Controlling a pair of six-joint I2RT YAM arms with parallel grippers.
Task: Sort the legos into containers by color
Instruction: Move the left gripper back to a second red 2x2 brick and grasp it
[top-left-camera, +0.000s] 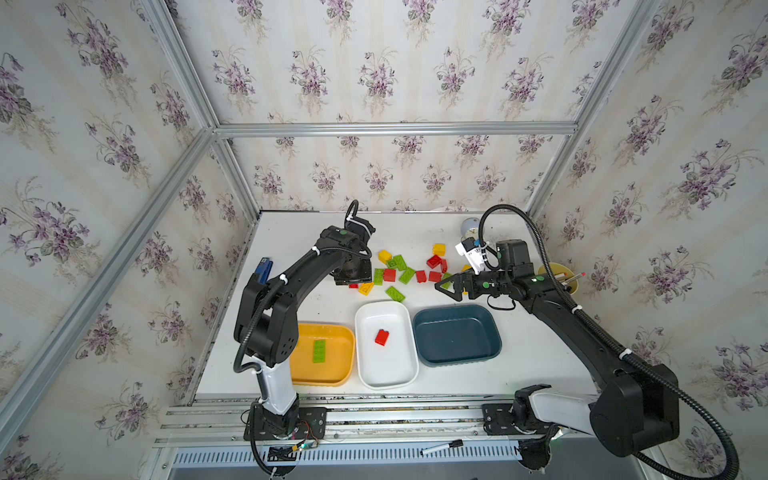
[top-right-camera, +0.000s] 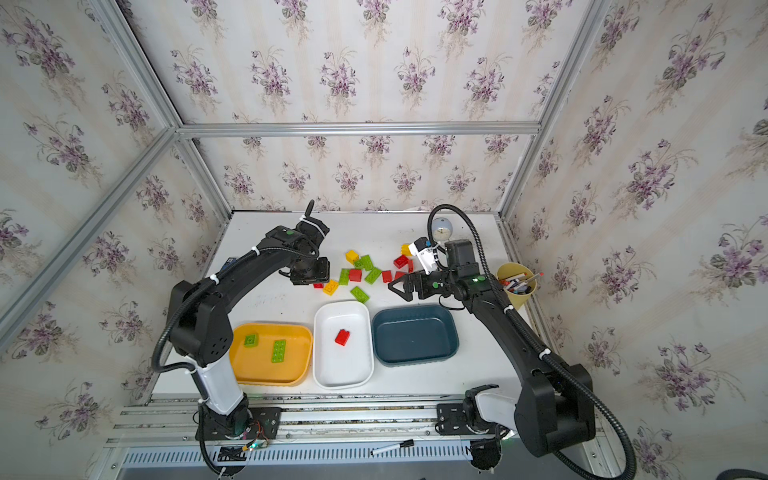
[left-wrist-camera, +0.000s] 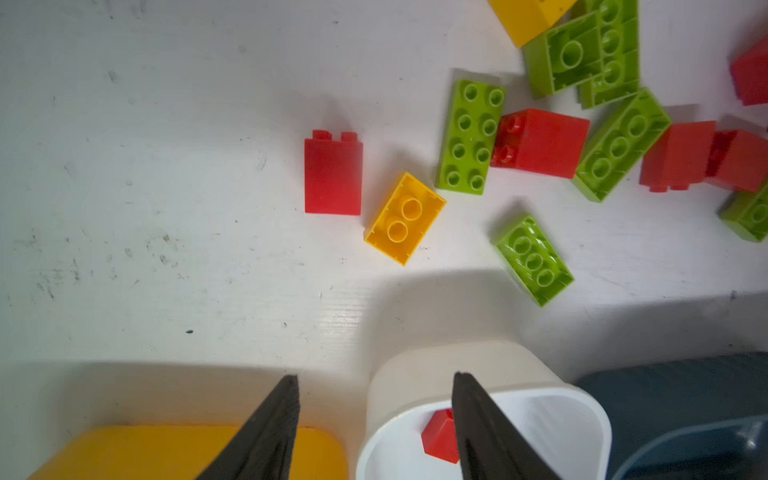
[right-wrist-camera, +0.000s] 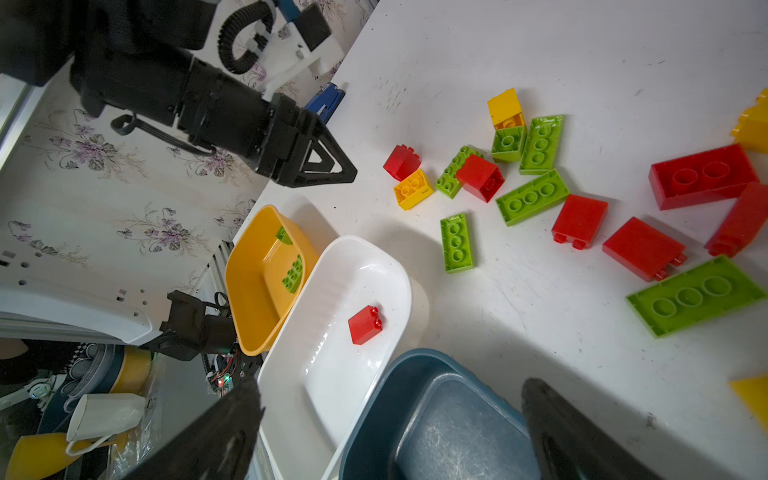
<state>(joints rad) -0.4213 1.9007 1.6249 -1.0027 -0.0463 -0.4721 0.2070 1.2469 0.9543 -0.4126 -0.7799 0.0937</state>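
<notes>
One red lego (left-wrist-camera: 332, 174) lies just beyond the spread, empty left claw (left-wrist-camera: 374, 377).

Orange-yellow tray (top-left-camera: 336, 370): one end hidden behind the left arm (top-left-camera: 266, 320);
Red brick (left-wrist-camera: 436, 434) in white tray (left-wrist-camera: 552, 419): partly behind the left gripper (left-wrist-camera: 375, 374);
Yellow brick (right-wrist-camera: 754, 399): cut off at the frame edge

Legos (top-left-camera: 389, 275) behind three side-by-side trays (top-left-camera: 457, 336); one brick (top-left-camera: 382, 337) in the middle tray (top-left-camera: 390, 370).
</notes>
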